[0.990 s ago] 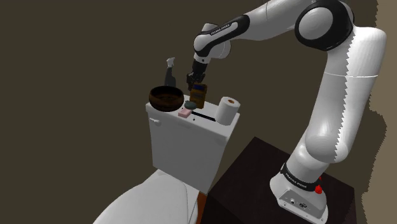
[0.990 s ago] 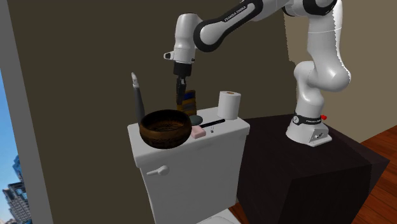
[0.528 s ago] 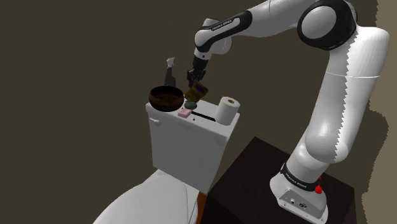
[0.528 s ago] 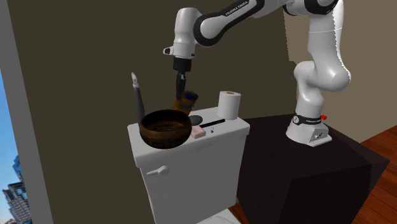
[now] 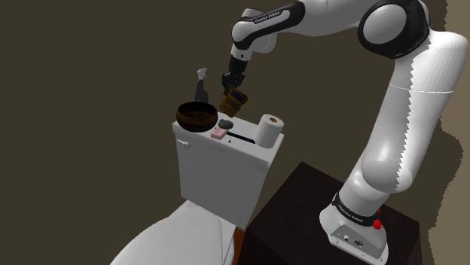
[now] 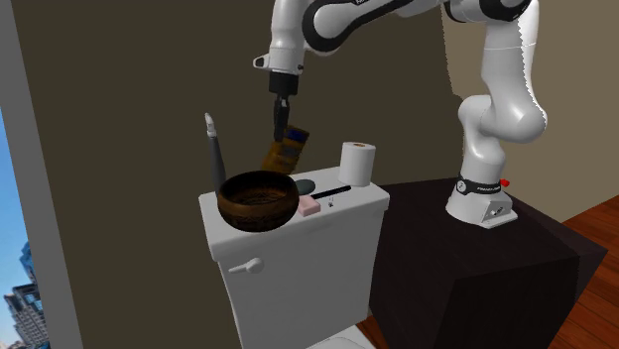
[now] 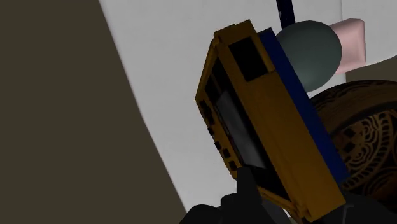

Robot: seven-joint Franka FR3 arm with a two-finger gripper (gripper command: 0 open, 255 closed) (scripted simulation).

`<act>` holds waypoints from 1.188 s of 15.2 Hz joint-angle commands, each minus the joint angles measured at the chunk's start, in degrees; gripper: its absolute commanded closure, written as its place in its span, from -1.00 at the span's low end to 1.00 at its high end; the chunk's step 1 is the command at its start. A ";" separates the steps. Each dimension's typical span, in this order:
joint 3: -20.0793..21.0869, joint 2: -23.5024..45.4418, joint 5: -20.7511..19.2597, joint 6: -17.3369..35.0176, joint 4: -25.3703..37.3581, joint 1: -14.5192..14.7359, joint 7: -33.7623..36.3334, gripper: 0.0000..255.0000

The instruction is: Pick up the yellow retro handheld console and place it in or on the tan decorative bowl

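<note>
Shoulder view, step: the carry is judged to be in hand. The yellow slab-shaped retro handheld console (image 5: 233,102) is held tilted in the air above the white toilet-tank lid (image 5: 242,141).
Shoulder view, grip: the console's upper end is pinched between the black fingers (image 5: 229,84).
Shoulder view, goal: the dark brown round decorative bowl (image 5: 196,117) stands on the lid toward the view's left, near the console but apart from it.
Second exterior view, console: it hangs slanted under the fingers (image 6: 279,121), clear of the lid and up and to the right of the bowl (image 6: 258,200).
Second exterior view, others: a white cylindrical paper roll (image 6: 357,162) and a small pink block (image 6: 309,207) rest on the lid.
Wrist view, console: a flat boxy yellow body (image 7: 267,121) is seen with a dark blue side band, a pale screen and dark square recesses.
Wrist view, fingers: one finger (image 7: 247,191) presses on the screen face. The other is hidden behind the body, so it is probably clamped on the back.
Wrist view, bowl: the brown inside (image 7: 362,140) carries an engraved scroll pattern. A smooth grey-green oval (image 7: 310,54) lies beside it.
Next move: the console is to be carried sideways over the bowl, lowered inside the rim and then released.
</note>
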 commanded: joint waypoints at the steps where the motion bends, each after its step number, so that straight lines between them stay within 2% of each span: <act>1: -0.07 -0.48 -0.20 -1.42 0.97 -0.03 0.21 1.00; 18: -0.31 -1.76 -1.21 -14.00 12.39 -0.20 2.06 1.00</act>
